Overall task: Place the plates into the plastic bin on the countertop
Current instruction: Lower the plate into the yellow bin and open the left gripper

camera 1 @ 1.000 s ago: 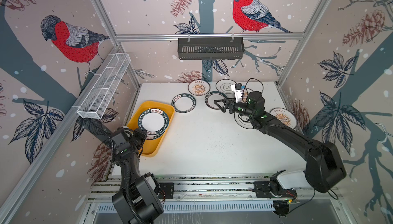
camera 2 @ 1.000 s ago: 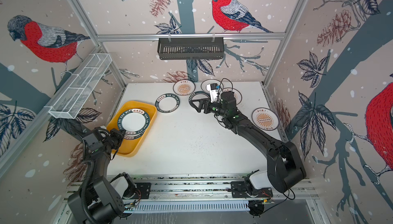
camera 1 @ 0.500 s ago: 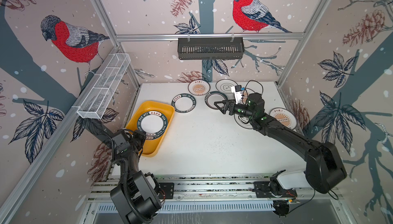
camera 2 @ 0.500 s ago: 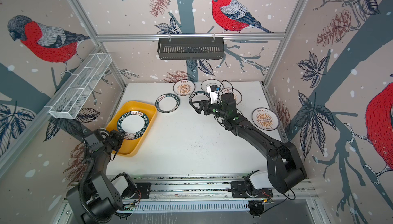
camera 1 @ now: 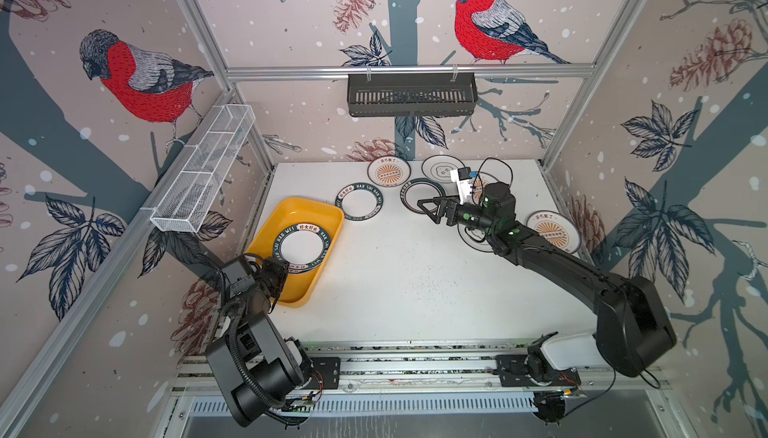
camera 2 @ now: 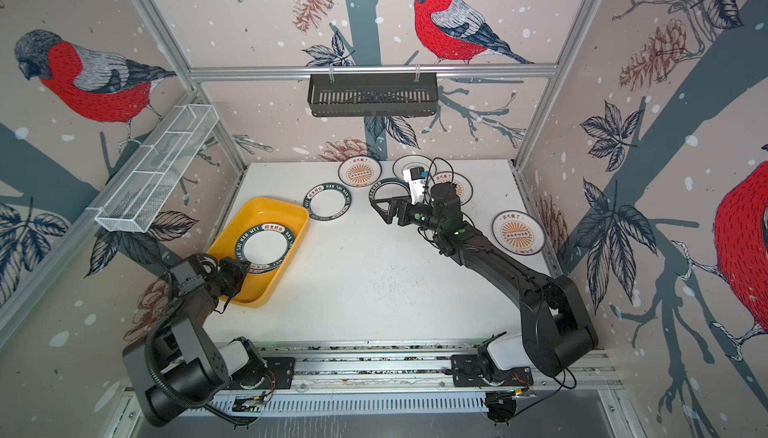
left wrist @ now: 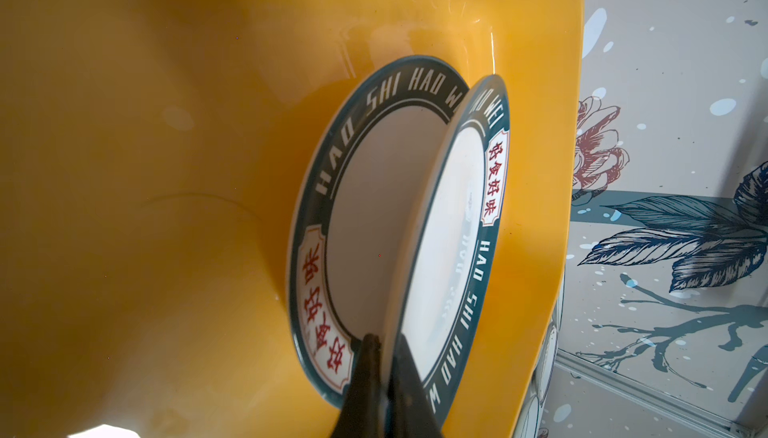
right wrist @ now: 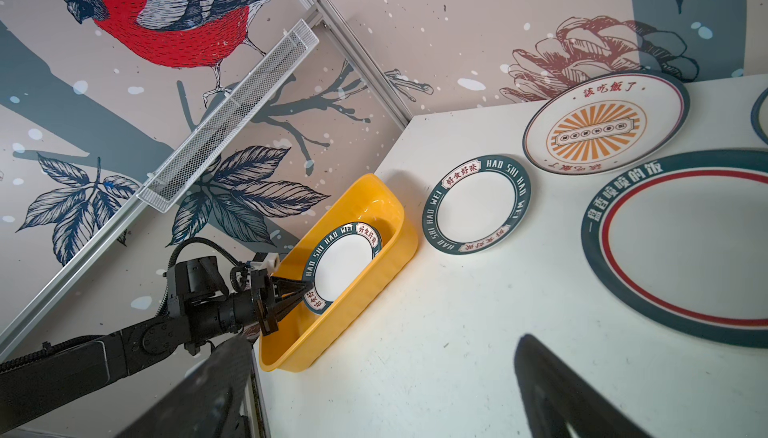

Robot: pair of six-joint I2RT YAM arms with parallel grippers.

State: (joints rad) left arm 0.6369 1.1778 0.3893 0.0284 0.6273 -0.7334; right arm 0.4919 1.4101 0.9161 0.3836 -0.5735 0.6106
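Observation:
The yellow plastic bin (camera 1: 328,211) (left wrist: 166,165) stands at the left of the countertop (camera 1: 415,282). A green-lettered plate (left wrist: 374,207) lies flat in it. A second green-lettered plate (left wrist: 453,228) (camera 1: 301,244) tilts over it, and my left gripper (left wrist: 388,344) (camera 1: 284,271) is shut on its near rim. My right gripper (camera 1: 428,207) (right wrist: 382,342) hangs open and empty over the back of the countertop, beside a dark-rimmed plate with a red ring (camera 1: 422,194) (right wrist: 685,248). Several more plates lie at the back and right, among them a green-lettered plate (camera 1: 359,202) and a sunburst plate (camera 1: 388,171).
A white wire-mesh basket (camera 1: 203,174) hangs on the left wall and a black slatted basket (camera 1: 411,95) on the back rail. Another sunburst plate (camera 1: 552,232) lies by the right edge. A plate (camera 1: 471,236) lies partly under my right arm.
The left gripper has shifted slightly at the bin's near end with the plate still in its grip. The right gripper has barely moved.

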